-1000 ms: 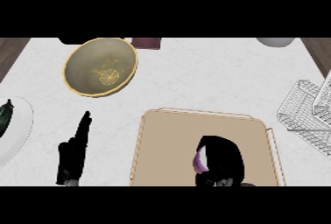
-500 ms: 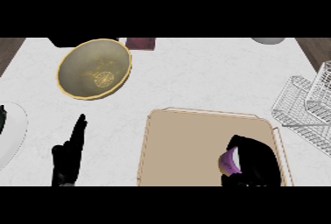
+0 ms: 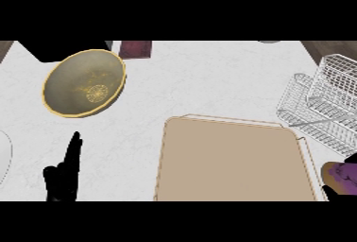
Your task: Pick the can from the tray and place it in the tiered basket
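Observation:
A purple can (image 3: 343, 176) with a tan end shows at the lower right edge, just past the right rim of the tan tray (image 3: 230, 160). Only a dark sliver of my right hand (image 3: 337, 195) shows under the can, curled round it. The tray's bed lies bare. Up and to the right of the tray stands the white wire tiered basket (image 3: 322, 105), above the can in the view. My left hand (image 3: 64, 176) rests open at the lower left, fingers pointing up, left of the tray.
A gold-rimmed olive bowl (image 3: 85, 83) sits at the upper left. A maroon block (image 3: 136, 48) and a black object (image 3: 55, 50) lie along the back edge. The rim of a white plate (image 3: 4, 156) shows at the far left.
My right hand has carried the can rightward off the tray, toward the basket's side. The left hand has kept its pose.

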`<state>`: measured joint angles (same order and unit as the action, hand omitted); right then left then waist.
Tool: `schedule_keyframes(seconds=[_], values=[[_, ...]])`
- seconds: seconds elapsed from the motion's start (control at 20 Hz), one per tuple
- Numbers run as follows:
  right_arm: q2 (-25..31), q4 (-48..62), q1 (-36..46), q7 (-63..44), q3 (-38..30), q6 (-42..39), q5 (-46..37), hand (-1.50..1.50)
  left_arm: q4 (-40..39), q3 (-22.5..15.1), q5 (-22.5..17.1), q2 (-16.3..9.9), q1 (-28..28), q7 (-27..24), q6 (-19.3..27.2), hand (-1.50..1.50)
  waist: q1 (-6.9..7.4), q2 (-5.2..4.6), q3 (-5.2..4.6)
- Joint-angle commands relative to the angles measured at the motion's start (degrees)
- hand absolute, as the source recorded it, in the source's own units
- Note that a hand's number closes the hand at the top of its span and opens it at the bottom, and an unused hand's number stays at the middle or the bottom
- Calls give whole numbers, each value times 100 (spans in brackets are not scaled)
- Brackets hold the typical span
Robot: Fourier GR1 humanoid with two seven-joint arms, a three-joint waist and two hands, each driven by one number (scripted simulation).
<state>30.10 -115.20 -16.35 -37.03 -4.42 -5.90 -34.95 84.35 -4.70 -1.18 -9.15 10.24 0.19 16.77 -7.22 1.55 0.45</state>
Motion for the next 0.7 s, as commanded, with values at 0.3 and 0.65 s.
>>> schedule_keyframes(seconds=[0.3,0.65], values=[[832,-1128,-646,1203,-3610,-284,2499,150,-44,-83,71,89,-107,259,67,0,-7,-12,-49],[1422,-741,-946,1216,-6040,-1421,4100,150,-170,-192,113,-25,-18,-32,-270,0,437,-97,-58]])
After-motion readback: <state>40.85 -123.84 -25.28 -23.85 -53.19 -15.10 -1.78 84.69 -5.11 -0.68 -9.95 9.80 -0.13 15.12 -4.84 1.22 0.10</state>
